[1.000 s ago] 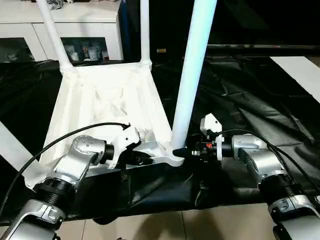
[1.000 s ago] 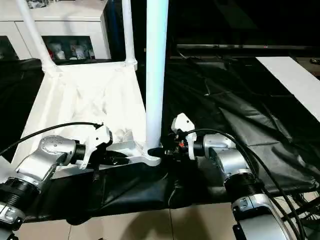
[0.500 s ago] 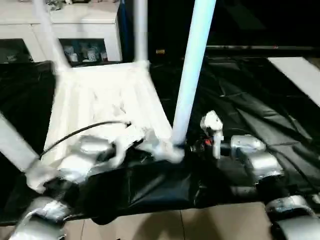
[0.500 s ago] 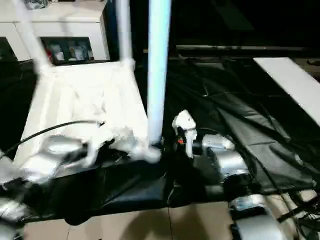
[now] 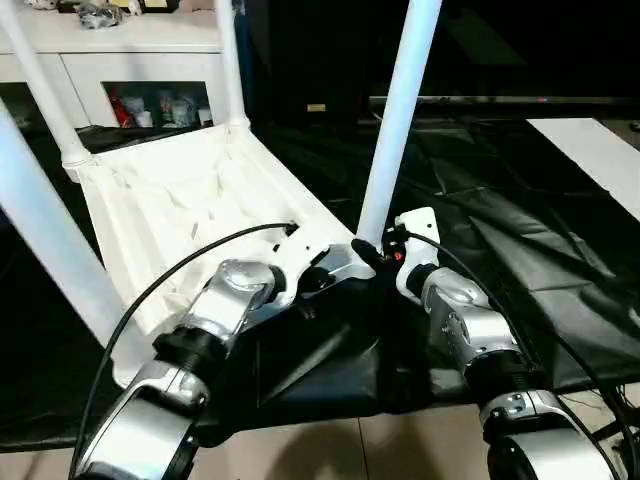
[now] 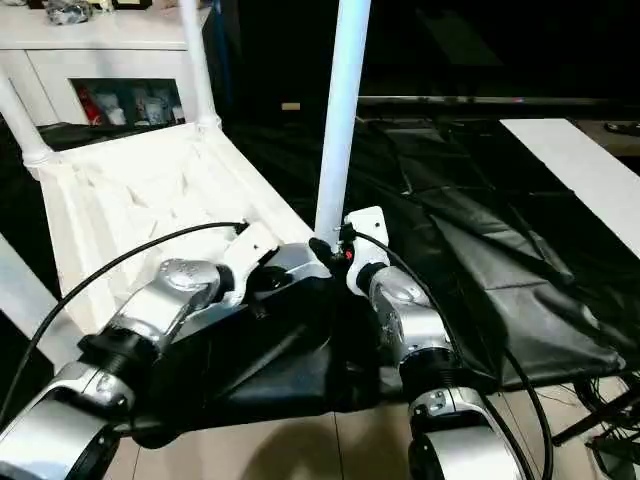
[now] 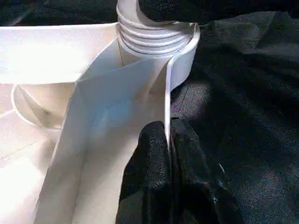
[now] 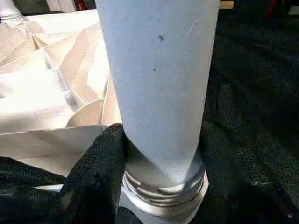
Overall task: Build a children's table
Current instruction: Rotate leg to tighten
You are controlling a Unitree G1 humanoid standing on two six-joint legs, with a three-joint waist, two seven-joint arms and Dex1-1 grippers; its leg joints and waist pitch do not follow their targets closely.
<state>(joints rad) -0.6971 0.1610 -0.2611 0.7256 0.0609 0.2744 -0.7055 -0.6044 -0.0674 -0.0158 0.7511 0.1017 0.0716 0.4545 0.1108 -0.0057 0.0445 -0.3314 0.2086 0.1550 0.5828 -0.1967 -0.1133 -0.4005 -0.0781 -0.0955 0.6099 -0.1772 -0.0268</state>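
The white tabletop (image 5: 180, 200) lies upside down on a black sheet, ribs facing up. Three white legs (image 5: 230, 60) (image 5: 40, 90) (image 5: 50, 250) stand in its corner sockets. A fourth leg (image 5: 395, 130) rises from the near right socket (image 7: 154, 37), its threaded foot (image 8: 163, 186) showing there. My right gripper (image 5: 372, 255) is shut on that leg's base, one black finger (image 8: 98, 172) on each side. My left gripper (image 7: 167, 135) is shut on the tabletop's thin rim just beside the same socket.
A white cabinet with glass doors (image 5: 130, 50) stands behind the tabletop. The crumpled black sheet (image 5: 520, 230) covers a work table, with floor tiles (image 5: 400, 450) at its near edge and a white strip (image 5: 590, 150) at far right. A black cable (image 5: 170, 270) loops over my left forearm.
The tabletop has swung round with its legs; the held corner moved away from me with both grippers keeping their hold. My right forearm now points forward instead of sideways.
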